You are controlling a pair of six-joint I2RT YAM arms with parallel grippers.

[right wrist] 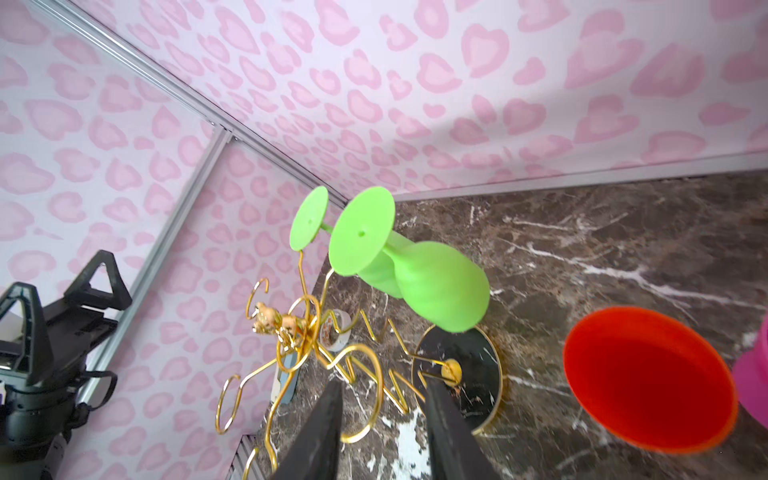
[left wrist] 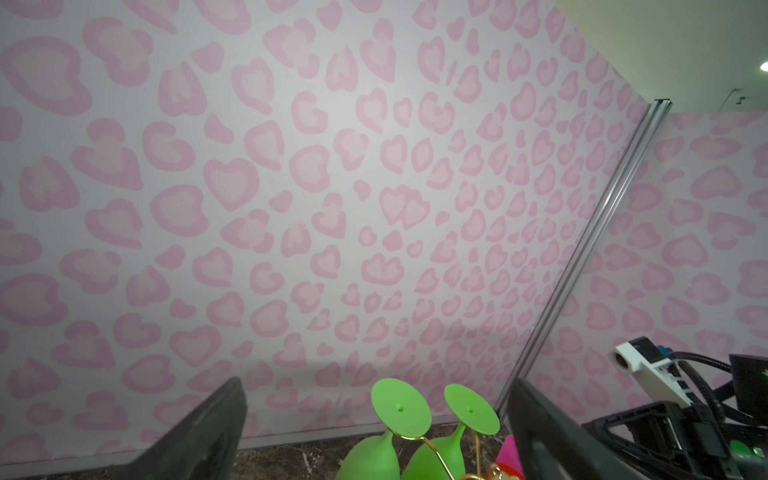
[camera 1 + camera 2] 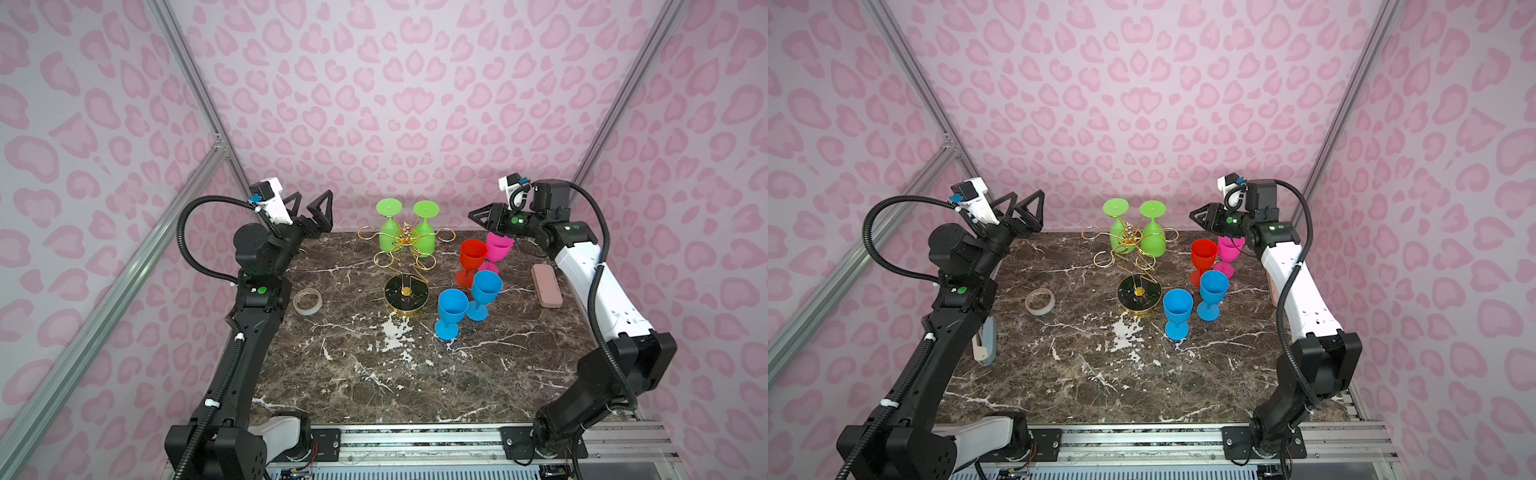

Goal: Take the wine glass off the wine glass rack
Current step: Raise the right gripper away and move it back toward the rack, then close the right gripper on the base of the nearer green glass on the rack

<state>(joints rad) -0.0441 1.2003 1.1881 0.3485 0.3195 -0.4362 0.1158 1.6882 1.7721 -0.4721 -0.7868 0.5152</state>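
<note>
2 green wine glasses (image 3: 424, 243) hang inverted, feet caught in loops at 11 and 1 o'clock of the wine glass rack (image 3: 406, 296). Left gripper (image 3: 312, 200), 9 o'clock, jaws wide; right gripper (image 1: 382, 399), 3 o'clock, jaws part-open, empty.

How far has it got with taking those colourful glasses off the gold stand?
Looks about two-thirds through. The red glass, pink glass and two blue glasses stand on the table. Nothing is in hand: the left end effector and right end effector are open, empty. Two green glasses hang on the rack, left to do.
</note>
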